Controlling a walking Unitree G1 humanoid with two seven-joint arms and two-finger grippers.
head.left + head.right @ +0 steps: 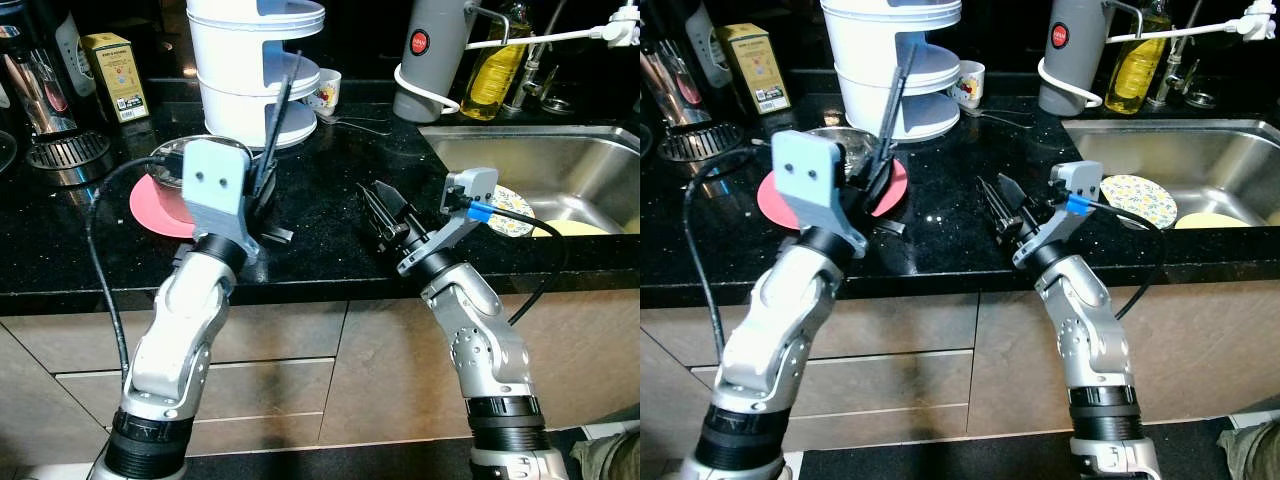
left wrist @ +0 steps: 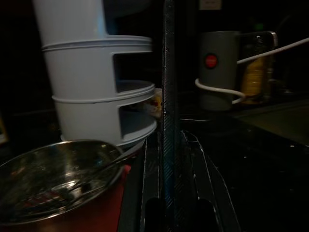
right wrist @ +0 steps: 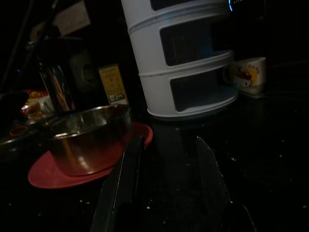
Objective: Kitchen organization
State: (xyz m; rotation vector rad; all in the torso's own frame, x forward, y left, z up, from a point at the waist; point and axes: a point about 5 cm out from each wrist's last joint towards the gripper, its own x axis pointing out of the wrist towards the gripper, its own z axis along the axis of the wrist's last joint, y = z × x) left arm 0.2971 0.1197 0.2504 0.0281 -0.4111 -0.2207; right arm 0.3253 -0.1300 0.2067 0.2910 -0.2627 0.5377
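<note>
A steel bowl [image 1: 168, 160] with a utensil lying in it sits on a red plate [image 1: 155, 212] on the black counter, in front of a white tiered rack [image 1: 255, 70]. My left gripper [image 1: 293, 68] stands over the plate's right edge. Its fingers are shut with nothing in them and point up along the rack's front. My right gripper [image 1: 992, 182] rests low over the bare counter between the plate and the sink [image 1: 560, 165]. It is open and holds nothing, and it faces the white rack.
A cartoon mug [image 1: 325, 90] stands right of the rack, with a spoon [image 1: 360, 122] lying beside it. A grey jug [image 1: 430, 60] and an oil bottle [image 1: 490, 75] stand behind the sink, which holds a patterned plate [image 1: 515, 215] and a yellow plate [image 1: 575, 228]. A coffee machine [image 1: 45, 90] and a yellow box [image 1: 115, 75] stand at far left.
</note>
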